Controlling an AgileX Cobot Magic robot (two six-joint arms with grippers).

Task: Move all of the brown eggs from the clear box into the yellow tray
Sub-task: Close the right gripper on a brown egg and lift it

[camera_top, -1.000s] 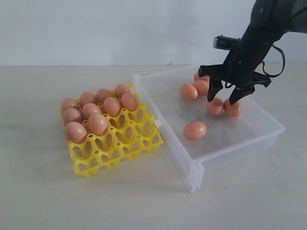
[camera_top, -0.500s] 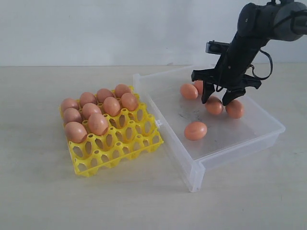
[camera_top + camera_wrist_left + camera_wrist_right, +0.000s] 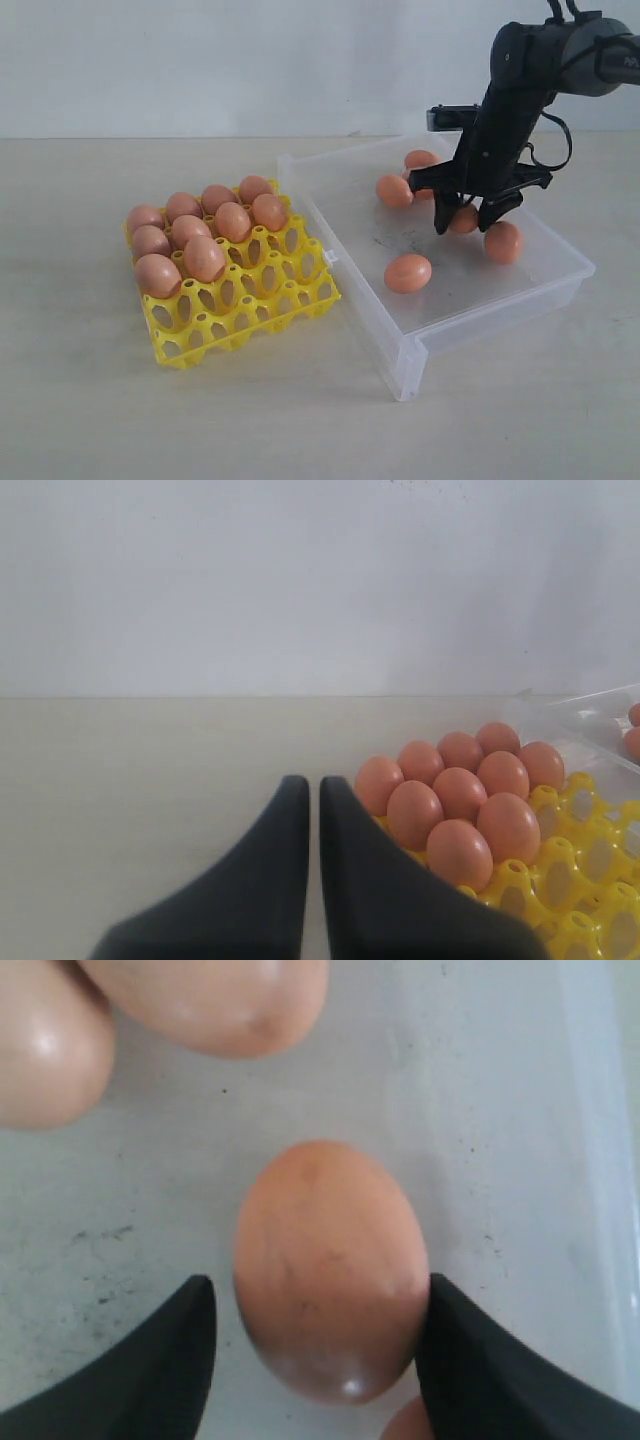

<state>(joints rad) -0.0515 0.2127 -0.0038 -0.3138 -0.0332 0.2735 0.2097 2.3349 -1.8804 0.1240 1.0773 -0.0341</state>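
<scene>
Jaws of the right gripper (image 3: 463, 229) are spread either side of one brown egg (image 3: 330, 1260) on the floor of the clear box (image 3: 352, 205), placed so its narrow width can be pinched; one pad perhaps touches it. Nothing is gripped yet; the yellow tray (image 3: 262, 300) is part-filled.

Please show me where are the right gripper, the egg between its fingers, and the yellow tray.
right gripper (image 3: 465, 228), exterior view, midway between its fingertips.
egg between its fingers (image 3: 330, 1270), right wrist view, middle of the shell.
yellow tray (image 3: 262, 298), exterior view, empty cells near the front.
</scene>
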